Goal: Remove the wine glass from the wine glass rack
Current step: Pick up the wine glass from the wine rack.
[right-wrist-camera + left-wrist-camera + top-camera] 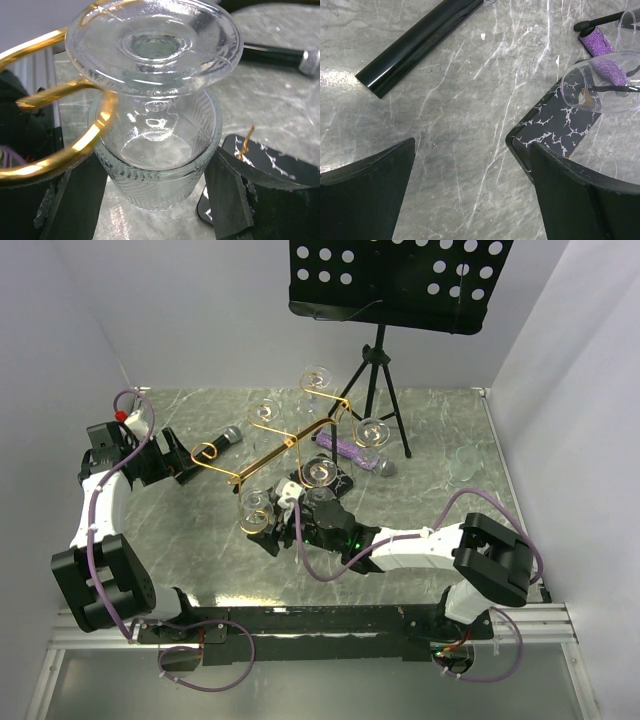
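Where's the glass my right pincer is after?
The wine glass is upside down just off the rack's near-left arm in the top view, bowl pinched in the right pincer.

table (180,540): grey marble | music stand (400,280): black, stood at the back on three legs | black mic (222,438): lay flat on the left | purple mic (350,452): lay near the stand's feet
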Available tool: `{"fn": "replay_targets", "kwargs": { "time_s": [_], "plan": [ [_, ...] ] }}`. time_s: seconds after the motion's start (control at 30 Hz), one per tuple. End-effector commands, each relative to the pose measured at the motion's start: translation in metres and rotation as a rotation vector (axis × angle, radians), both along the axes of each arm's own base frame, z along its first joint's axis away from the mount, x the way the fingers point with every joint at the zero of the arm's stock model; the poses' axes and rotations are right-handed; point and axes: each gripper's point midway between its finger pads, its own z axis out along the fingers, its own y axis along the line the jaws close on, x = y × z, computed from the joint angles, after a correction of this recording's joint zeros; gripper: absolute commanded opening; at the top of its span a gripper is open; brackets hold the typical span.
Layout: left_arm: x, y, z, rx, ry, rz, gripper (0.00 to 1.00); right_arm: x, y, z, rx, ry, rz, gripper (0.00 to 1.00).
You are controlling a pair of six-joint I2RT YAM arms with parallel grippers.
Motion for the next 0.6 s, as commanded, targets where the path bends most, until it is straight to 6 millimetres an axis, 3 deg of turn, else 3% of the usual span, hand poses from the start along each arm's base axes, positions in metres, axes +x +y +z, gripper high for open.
{"fn": "replay_targets", "kwargs": {
  "time_s": [0.0, 0.27, 0.57],
  "plan": [
    [0.008, -0.003, 0.015, -0.002, -0.055, -0.020, 1.00, 0.017, 0.005, 0.049, 0.160, 0.019, -0.090, 0.00],
    [0.008, -0.004, 0.012, -0.001, -0.054, -0.023, 1.00, 0.003, -0.002, 0.046, 0.151, -0.041, -0.032, 0.00],
    [0.009, -0.004, 0.012, -0.002, -0.053, -0.021, 1.00, -0.009, -0.026, 0.039, 0.133, -0.077, -0.029, 0.00]
  ]
}}
